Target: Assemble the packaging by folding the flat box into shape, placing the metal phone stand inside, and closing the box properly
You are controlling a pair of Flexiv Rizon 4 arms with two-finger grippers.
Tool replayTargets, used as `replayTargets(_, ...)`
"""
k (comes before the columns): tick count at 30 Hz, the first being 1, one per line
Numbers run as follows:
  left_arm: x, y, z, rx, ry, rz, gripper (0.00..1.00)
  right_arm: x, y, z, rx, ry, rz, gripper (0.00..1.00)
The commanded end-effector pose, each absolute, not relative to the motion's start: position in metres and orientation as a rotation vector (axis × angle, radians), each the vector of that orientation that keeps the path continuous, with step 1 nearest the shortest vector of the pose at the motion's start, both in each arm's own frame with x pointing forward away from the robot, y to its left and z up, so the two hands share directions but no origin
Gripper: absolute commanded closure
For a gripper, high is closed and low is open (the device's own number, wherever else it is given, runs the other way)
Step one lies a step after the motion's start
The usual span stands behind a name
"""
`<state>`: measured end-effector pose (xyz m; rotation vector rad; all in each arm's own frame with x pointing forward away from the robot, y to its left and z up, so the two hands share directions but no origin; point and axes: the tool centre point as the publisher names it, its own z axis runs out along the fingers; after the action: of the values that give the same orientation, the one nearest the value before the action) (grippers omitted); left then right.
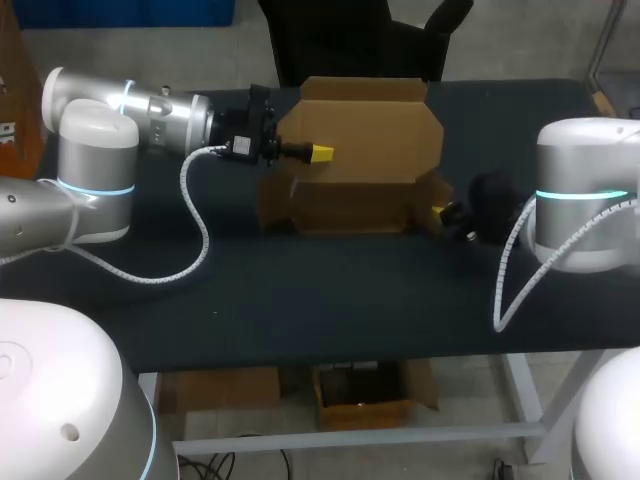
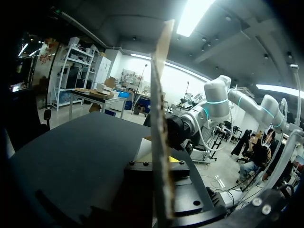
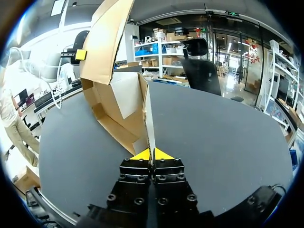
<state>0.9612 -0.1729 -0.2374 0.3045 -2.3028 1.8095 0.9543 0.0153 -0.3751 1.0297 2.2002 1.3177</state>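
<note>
Box (image 1: 350, 205), one, half-folded on table (image 1: 300, 300); left jaws pinch one flap (image 1: 375, 125), right jaws another.

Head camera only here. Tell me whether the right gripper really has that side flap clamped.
Observer: Yes. In the right wrist view the right gripper is shut on the flap, one yellow tip on each face.
Operator: Now check the left one on the lid.
Observer: The left wrist view shows the lid edge-on in the left gripper, which touches the cardboard from both sides.
Operator: Report the box's inside.
Observer: From the right wrist view the box opens toward that gripper; only bare cardboard shows inside.
</note>
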Motion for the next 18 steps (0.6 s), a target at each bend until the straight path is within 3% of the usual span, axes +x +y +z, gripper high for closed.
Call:
replayTargets(1, 0.961, -0.174, -0.240, 0.303, -2.304, 1.807, 1.00, 0.950, 0.023, -0.375, 1.035, 2.176, 1.308, 1.00)
replayTargets(13, 0.961, -0.174, -0.240, 0.303, -2.304, 1.807, 1.00, 0.946, 0.032, -0.376, 1.068, 2.142, 1.298, 0.97)
replayTargets(18, 0.961, -0.174, -0.240, 0.303, -2.304, 1.807, 1.00, 0.943, 0.036, -0.375, 1.084, 2.114, 1.298, 0.86)
